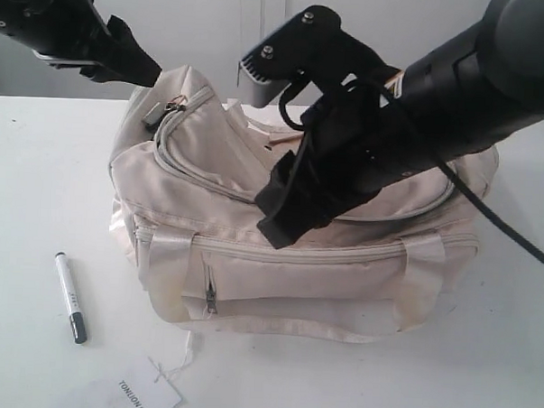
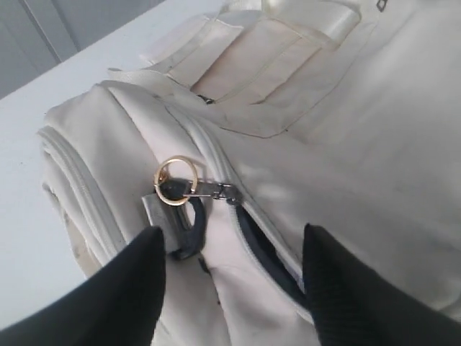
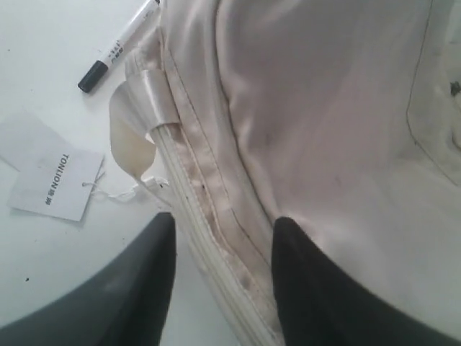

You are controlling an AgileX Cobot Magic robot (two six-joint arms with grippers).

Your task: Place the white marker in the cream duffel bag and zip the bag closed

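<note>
The cream duffel bag [image 1: 297,250] lies in the middle of the white table. Its top zipper is partly open, showing a dark slit [image 2: 268,258] beside the pull with a gold ring [image 2: 176,180]. My left gripper [image 1: 142,70] hangs open over the bag's left end, its jaws either side of that zipper end [image 2: 234,249] with nothing between them. My right gripper [image 1: 285,224] is open above the bag's front side, its jaws straddling a seam [image 3: 223,227] without gripping it. The white marker [image 1: 70,297] lies on the table left of the bag, black cap towards the front, and the right wrist view also shows the marker [image 3: 119,43].
A white paper tag [image 1: 146,397] with printed text lies at the table's front edge, tied by a thread; the same tag [image 3: 57,184] shows in the right wrist view. A shiny handle loop [image 1: 166,263] hangs over the bag's front. Bare table [image 1: 38,176] lies to the left.
</note>
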